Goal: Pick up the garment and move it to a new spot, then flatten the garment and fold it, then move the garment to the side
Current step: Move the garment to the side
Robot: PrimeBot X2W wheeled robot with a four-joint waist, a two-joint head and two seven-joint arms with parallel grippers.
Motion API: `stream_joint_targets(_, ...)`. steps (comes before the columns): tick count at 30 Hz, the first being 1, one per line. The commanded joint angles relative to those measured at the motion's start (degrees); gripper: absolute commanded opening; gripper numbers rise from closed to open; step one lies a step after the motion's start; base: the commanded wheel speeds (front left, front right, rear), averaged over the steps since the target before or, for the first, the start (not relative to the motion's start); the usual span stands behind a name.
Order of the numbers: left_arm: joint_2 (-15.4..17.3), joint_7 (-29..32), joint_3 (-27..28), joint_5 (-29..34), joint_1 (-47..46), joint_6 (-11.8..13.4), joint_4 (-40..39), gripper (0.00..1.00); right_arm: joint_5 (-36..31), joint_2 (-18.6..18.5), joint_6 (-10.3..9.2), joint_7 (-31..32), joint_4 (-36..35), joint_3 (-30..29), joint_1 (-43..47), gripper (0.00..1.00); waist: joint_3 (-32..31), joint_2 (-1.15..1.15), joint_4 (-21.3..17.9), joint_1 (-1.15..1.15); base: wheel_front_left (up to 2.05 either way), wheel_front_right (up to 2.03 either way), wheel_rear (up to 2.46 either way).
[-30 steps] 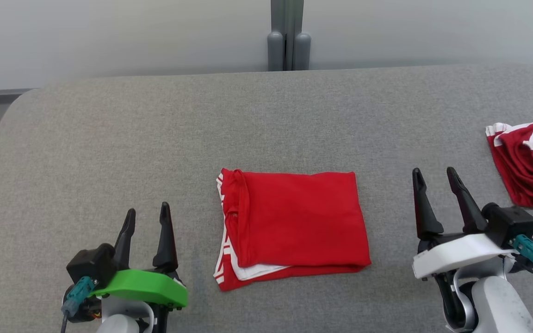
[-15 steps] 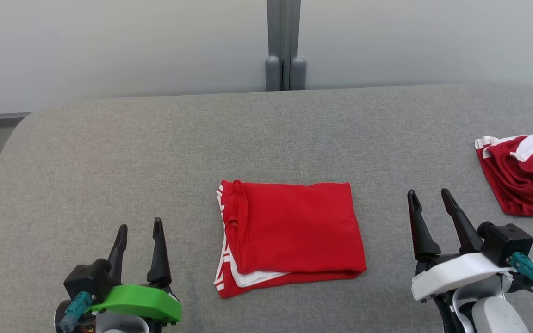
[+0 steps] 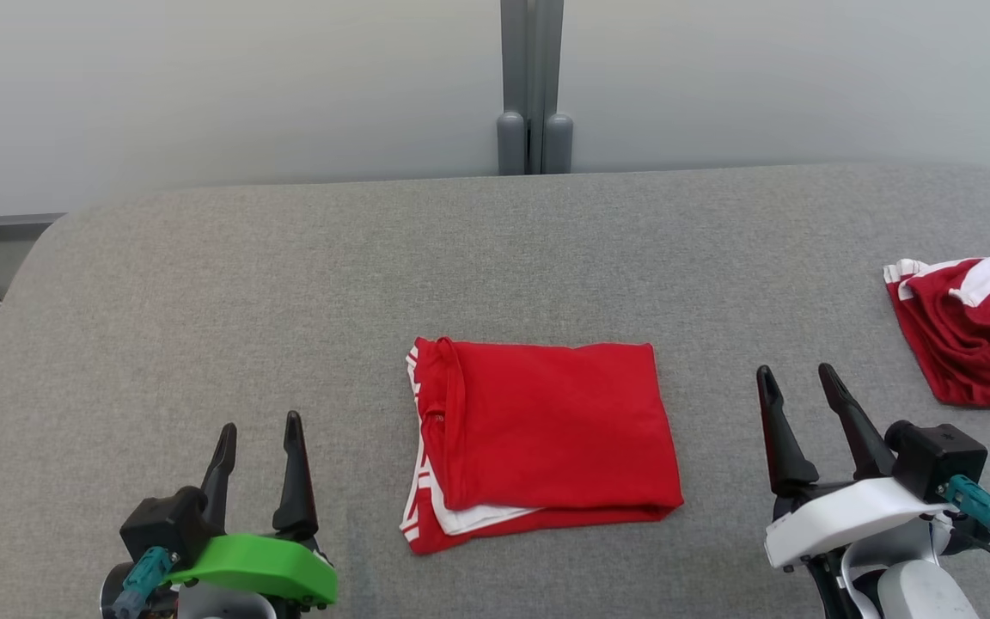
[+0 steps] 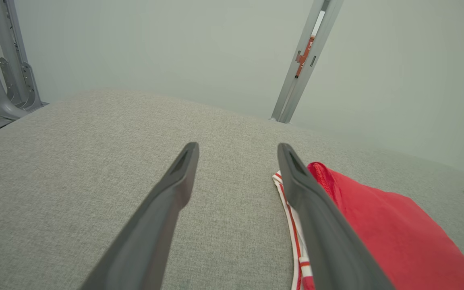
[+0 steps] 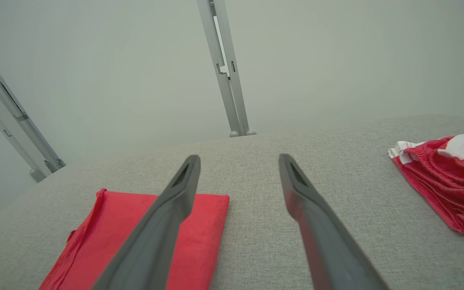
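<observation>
**Head view:** A folded red garment (image 3: 546, 430) is seen lying flat on the grey desk (image 3: 203, 301), about mid-width and toward the near side. It is roughly rectangular. White-striped trim is shown along its left edge, and a white layer is exposed at the lower left corner. The left tool (image 3: 260, 421) is seen at lower left under a green cover (image 3: 263, 567). Its fingers are parted and nothing is held. It is set off from the garment's left edge, not touching. The right tool (image 3: 795, 370) is seen at lower right over a white cover (image 3: 847, 511). It is likewise parted and empty, off the garment's right edge. A second garment (image 3: 972, 344), red and white and crumpled, is seen at the desk's right side, cut by the frame. A grey post (image 3: 534, 86) is seen behind the far edge, against a pale wall (image 3: 203, 86).

**Left wrist view:** The left tool's fingers (image 4: 167, 205) are seen spread wide, with bare desk and a strip of the folded garment between them and nothing gripped. The folded garment is placed to the right, its striped edge partly hidden behind the finger on that side.

**Right wrist view:** The right tool's fingers (image 5: 316, 225) are seen spread wide with bare desk and part of the folded garment between them, empty. The folded garment is seen at lower left, partly covered by the finger on that side. The crumpled second garment is seen at far right, well apart from it.
</observation>
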Motion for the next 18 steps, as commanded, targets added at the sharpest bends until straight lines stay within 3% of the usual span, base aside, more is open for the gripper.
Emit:
stream_joint_targets(1, 0.4, -0.16, 0.01, 0.38, 0.57, -0.07, 0.06, 1.0, 0.26, -0.09, 0.0, 0.21, 0.17, -0.09, 0.49, 1.0, 0.02, 0.0, 0.02, 0.0, 0.0, 0.0, 0.0)
stream_joint_targets(8, 0.42, -0.16, 0.04, 0.34, 0.18, 0.11, -0.22, 1.0, -1.41, -0.11, 0.0, 4.79, 1.22, -1.2, -1.72, 1.0, 0.52, 0.0, 0.21, 0.0, 0.0, 0.0, 0.0)
stream_joint_targets(13, 0.06, -0.15, 0.03, 0.4, -0.78, -0.02, -0.51, 1.0, -2.15, -1.28, 0.0, 14.65, 2.7, -1.42, -5.62, 1.0, 2.16, 0.0, 1.31, 0.0, 0.0, 0.0, 0.0)
stream_joint_targets(18, -0.63, -0.15, 0.27, 0.61, -1.72, -0.14, -0.46, 1.0, 1.66, -3.61, 0.0, 24.65, 5.66, 0.03, -10.19, 1.0, 4.33, 0.0, 3.58, 0.0, 0.0, 0.0, 0.0)
